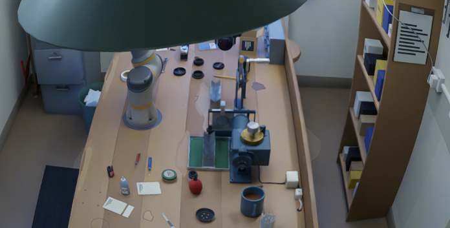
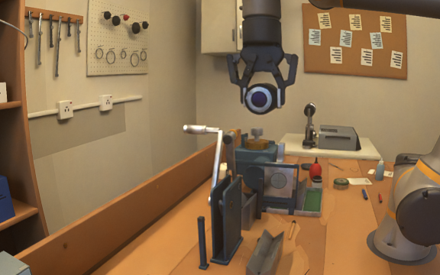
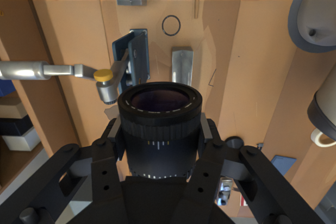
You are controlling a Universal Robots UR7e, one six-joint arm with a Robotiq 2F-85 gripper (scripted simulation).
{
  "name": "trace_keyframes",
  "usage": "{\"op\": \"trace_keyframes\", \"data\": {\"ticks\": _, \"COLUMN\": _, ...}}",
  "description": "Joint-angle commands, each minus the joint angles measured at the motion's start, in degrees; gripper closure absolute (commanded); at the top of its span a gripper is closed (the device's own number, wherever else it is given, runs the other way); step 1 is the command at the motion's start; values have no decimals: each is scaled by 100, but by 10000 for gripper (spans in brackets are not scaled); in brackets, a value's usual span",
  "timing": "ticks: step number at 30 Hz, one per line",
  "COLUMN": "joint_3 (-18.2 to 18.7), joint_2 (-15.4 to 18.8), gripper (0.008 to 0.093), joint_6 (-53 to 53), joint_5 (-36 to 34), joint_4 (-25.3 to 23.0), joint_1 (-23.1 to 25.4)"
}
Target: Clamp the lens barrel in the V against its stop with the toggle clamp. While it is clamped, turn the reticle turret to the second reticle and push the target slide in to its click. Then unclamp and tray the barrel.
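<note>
Along the middle of the bench stand the grey V block, the toggle clamp on its blue upright with a long silver handle, and the blue unit with the brass reticle turret. The target slide sits in a blue frame, and the green-lined tray lies beyond. High above the V block, my gripper is closed on the black lens barrel, which lies level in the grip.
A big dark lamp shade hides the arm's upper part from the side camera. The arm's base stands left of the fixtures. Lens caps, a pencil, a blue mug and a red blower lie about the bench.
</note>
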Motion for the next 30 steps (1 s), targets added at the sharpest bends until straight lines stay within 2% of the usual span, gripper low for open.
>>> {"op": "trace_keyframes", "data": {"ticks": 1, "joint_3": -49, "joint_2": 74, "gripper": 934, "joint_6": -196, "joint_5": -5, "joint_4": -35, "joint_1": -221}}
{"op": "trace_keyframes", "data": {"ticks": 5, "joint_3": -281, "joint_2": 426, "gripper": 934, "joint_6": -976, "joint_5": -4, "joint_4": -155, "joint_1": -1000}}
{"op": "trace_keyframes", "data": {"ticks": 9, "joint_3": -521, "joint_2": 758, "gripper": 934, "joint_6": -1456, "joint_5": -1, "joint_4": -248, "joint_1": -1471}}
{"op": "trace_keyframes", "data": {"ticks": 12, "joint_3": -610, "joint_2": 869, "gripper": 934, "joint_6": -1595, "joint_5": 1, "joint_4": -275, "joint_1": -1604}}
{"op": "trace_keyframes", "data": {"ticks": 18, "joint_3": -573, "joint_2": 879, "gripper": 934, "joint_6": -1621, "joint_5": 1, "joint_4": -328, "joint_1": -1624}}
{"op": "trace_keyframes", "data": {"ticks": 23, "joint_3": -121, "joint_2": 895, "gripper": 934, "joint_6": -1627, "joint_5": 0, "joint_4": -782, "joint_1": -1632}}
{"op": "trace_keyframes", "data": {"ticks": 30, "joint_3": 986, "joint_2": 1120, "gripper": 934, "joint_6": -1630, "joint_5": -1, "joint_4": -2110, "joint_1": -1639}}
